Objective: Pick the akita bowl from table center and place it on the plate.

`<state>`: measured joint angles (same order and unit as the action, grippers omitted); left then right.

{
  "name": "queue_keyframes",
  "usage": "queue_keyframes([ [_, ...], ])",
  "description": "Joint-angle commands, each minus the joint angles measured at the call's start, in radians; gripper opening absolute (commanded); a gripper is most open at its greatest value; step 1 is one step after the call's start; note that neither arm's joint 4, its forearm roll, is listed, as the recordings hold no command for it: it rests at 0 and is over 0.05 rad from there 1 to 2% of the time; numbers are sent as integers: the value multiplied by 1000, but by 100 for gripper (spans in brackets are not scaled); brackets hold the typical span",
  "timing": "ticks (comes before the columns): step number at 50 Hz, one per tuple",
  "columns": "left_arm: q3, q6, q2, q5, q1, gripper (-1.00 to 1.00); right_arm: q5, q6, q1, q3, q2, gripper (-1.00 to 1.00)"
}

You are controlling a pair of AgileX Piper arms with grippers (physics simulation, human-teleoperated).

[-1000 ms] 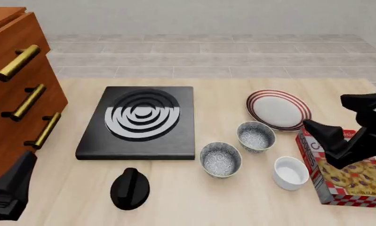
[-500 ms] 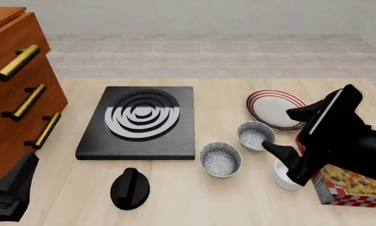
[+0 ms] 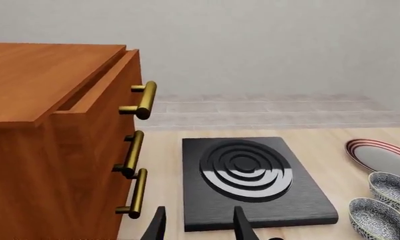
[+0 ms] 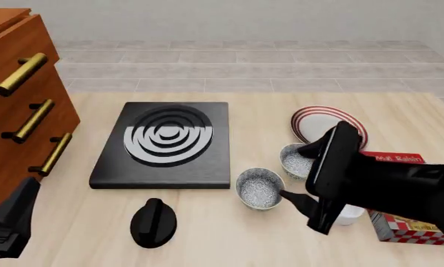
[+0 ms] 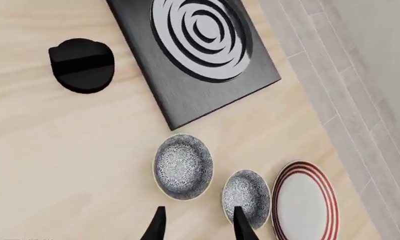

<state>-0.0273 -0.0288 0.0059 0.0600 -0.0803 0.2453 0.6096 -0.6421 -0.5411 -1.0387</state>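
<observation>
My right jaws (image 5: 196, 225) stand parted and hold nothing, hovering above the surface (image 5: 66, 150). Just ahead of them sit two speckled bowls: the akita bowl (image 5: 182, 166) off one fingertip and its twin (image 5: 247, 196) off the other, apart from each other. Past the twin lies the plate (image 5: 307, 202), bare. Further out are the black stove plate (image 5: 200, 45) and a black knob (image 5: 81, 64). My left jaws (image 3: 198, 227) also stand parted, empty, beside the wooden drawer cabinet (image 3: 53, 140).
</observation>
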Motion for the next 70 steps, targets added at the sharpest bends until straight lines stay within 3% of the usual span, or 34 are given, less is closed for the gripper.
queue_keyframes([
  [1, 4, 1, -3, 5, -5, 100, -4, 40, -62, -22, -87, 100],
  [15, 10, 8, 0, -2, -10, 100, -44, 64, -95, -23, -205, 100],
  [21, 10, 8, 0, -1, -10, 100, -74, 113, -70, -17, -246, 100],
  [38, 11, 16, 3, -4, -13, 100, -111, 135, -108, -6, -358, 100],
  [70, 20, 22, 9, -13, -24, 100, -201, 185, -32, -24, -488, 100],
])
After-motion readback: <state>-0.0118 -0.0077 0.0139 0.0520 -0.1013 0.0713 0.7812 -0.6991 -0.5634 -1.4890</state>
